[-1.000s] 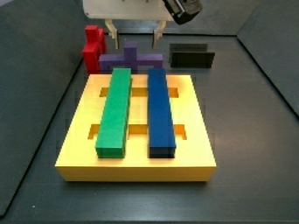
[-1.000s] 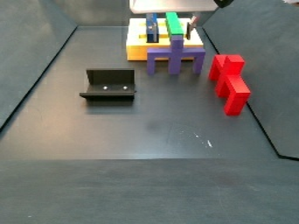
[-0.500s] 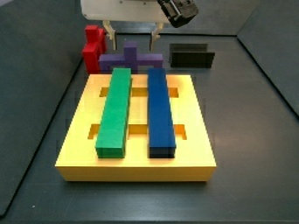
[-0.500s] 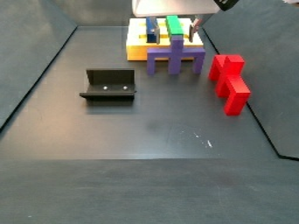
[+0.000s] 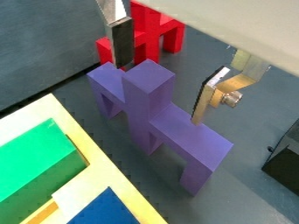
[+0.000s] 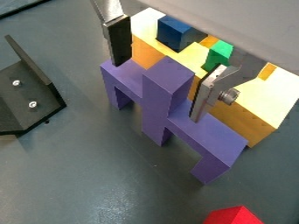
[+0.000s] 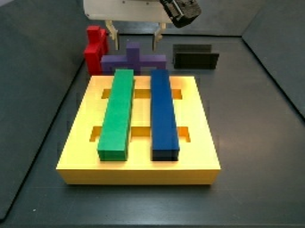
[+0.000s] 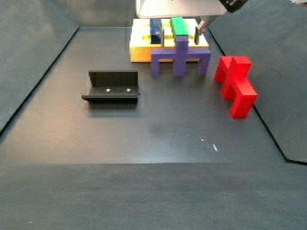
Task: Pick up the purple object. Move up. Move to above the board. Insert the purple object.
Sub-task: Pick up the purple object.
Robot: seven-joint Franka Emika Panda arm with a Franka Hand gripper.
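The purple object (image 7: 134, 61) stands on the dark floor just behind the board (image 7: 137, 162), legs down, with its cross ridge on top. It also shows in a side view (image 8: 181, 61) and in both wrist views (image 5: 152, 118) (image 6: 163, 114). My gripper (image 7: 135, 40) is open and straddles the ridge, one finger (image 6: 117, 48) on each side with a gap to the piece. The gripper shows in both wrist views (image 5: 163, 79) (image 6: 163, 74). The yellow board carries a green bar (image 7: 116, 111) and a blue bar (image 7: 163, 111).
A red block (image 7: 94, 46) stands close beside the purple object, also in a side view (image 8: 236, 83) and a wrist view (image 5: 149, 31). The dark fixture (image 8: 111, 88) stands on the floor apart from the board. Dark walls ring the floor.
My gripper has come down a little over the purple object. The purple object and the board have not moved.
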